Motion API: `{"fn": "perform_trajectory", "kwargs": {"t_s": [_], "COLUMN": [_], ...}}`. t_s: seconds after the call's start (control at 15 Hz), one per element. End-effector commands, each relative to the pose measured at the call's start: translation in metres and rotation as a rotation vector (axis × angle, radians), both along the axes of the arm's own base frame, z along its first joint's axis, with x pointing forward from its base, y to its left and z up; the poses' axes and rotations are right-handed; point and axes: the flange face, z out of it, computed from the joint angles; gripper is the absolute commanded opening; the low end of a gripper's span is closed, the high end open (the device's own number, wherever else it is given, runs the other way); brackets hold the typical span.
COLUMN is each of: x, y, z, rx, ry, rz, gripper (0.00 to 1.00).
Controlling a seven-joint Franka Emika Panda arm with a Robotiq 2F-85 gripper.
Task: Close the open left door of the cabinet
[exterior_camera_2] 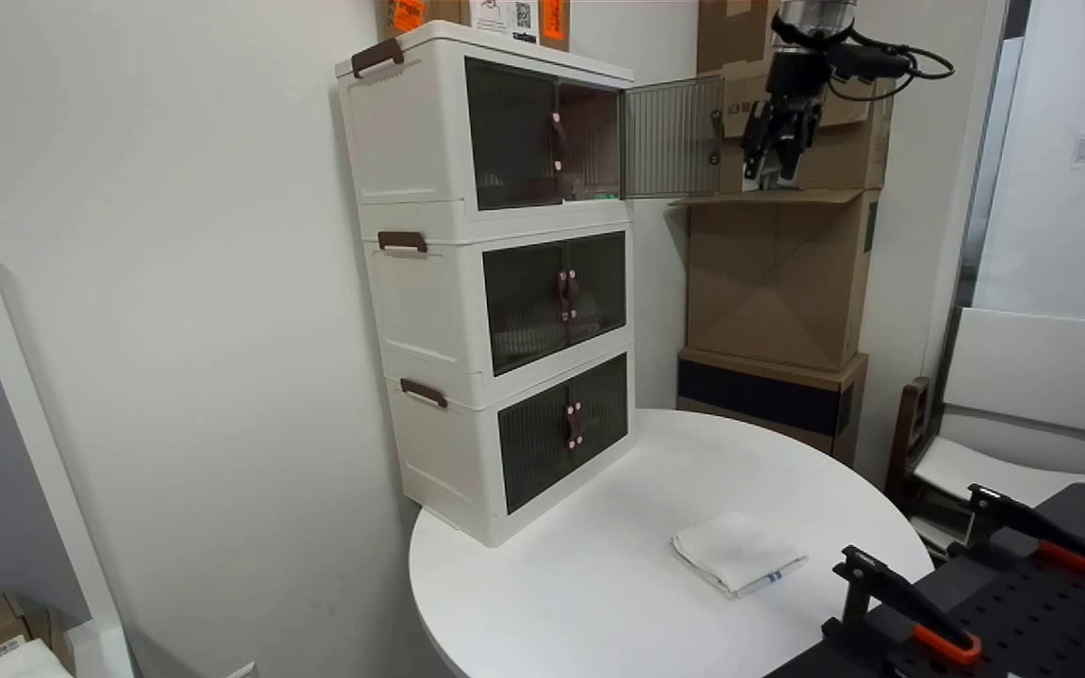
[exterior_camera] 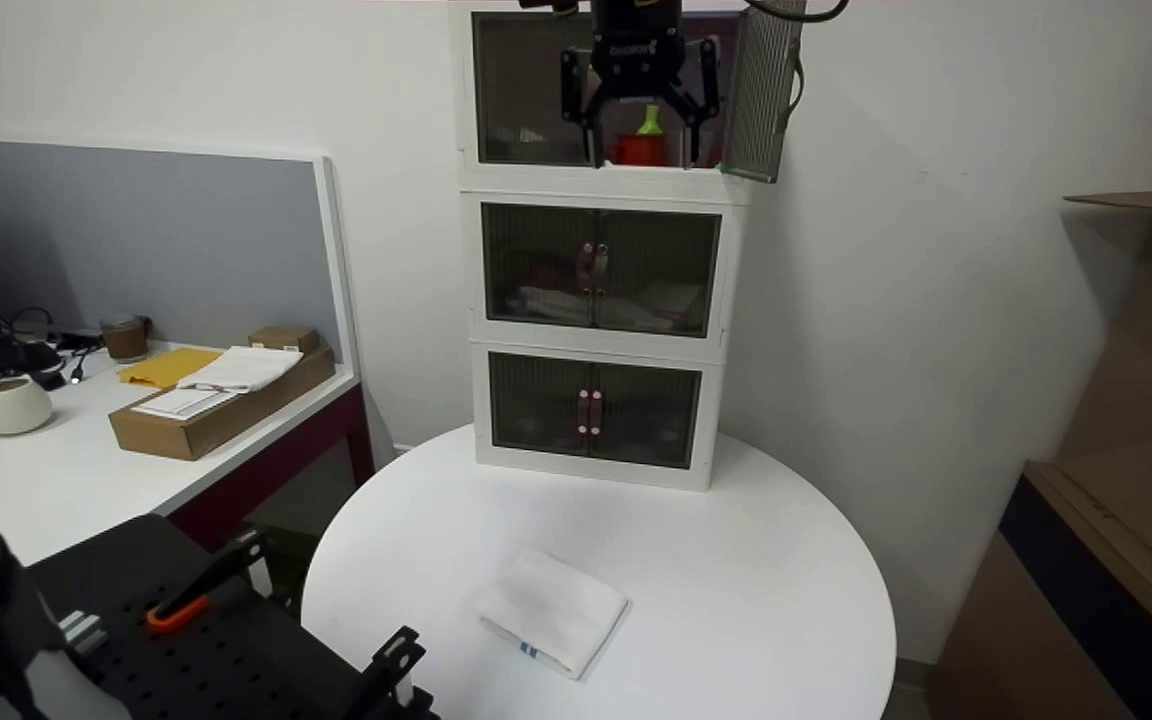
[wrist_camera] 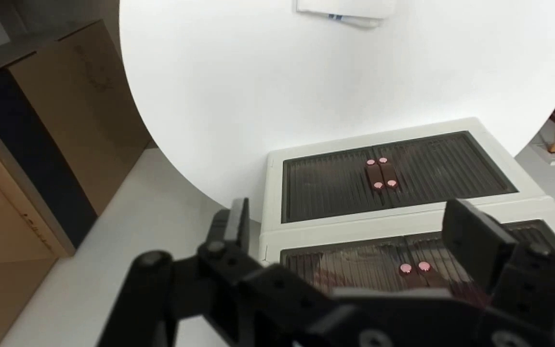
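The white three-tier cabinet (exterior_camera: 604, 180) stands on the round table; it also shows in an exterior view (exterior_camera_2: 415, 141) and the wrist view (wrist_camera: 354, 229). The top tier's left door (exterior_camera: 526, 85), a dark tinted panel, appears closed in both exterior views (exterior_camera_2: 514, 137). Its right-hinged twin panel (exterior_camera: 764, 90) stands swung wide open (exterior_camera_2: 672, 139). My gripper (exterior_camera: 641, 155) is open and empty in front of the top tier, apart from the open panel in an exterior view (exterior_camera_2: 770, 174). In the wrist view my fingers (wrist_camera: 347, 212) are spread before the lower tiers; both top doors are out of view.
A red item (exterior_camera: 641, 150) and a green item (exterior_camera: 650, 120) sit in the top tier. A folded white cloth (exterior_camera: 553, 612) lies on the round white table (exterior_camera: 786, 560). Cardboard boxes (exterior_camera_2: 778, 282) are stacked beyond the open panel. A desk (exterior_camera: 56, 480) stands beside the table.
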Motion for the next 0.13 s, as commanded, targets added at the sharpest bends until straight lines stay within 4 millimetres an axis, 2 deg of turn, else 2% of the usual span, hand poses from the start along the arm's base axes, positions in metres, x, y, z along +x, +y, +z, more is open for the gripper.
{"fn": "perform_trajectory", "kwargs": {"t_s": [0.0, 0.07], "x": [-0.0008, -0.0009], "y": [0.0006, 0.0012], "z": [-0.0007, -0.0003], "rx": [0.001, 0.0], "ry": [0.003, 0.002], "rz": [0.0, 0.001], "gripper": [1.0, 1.0]}}
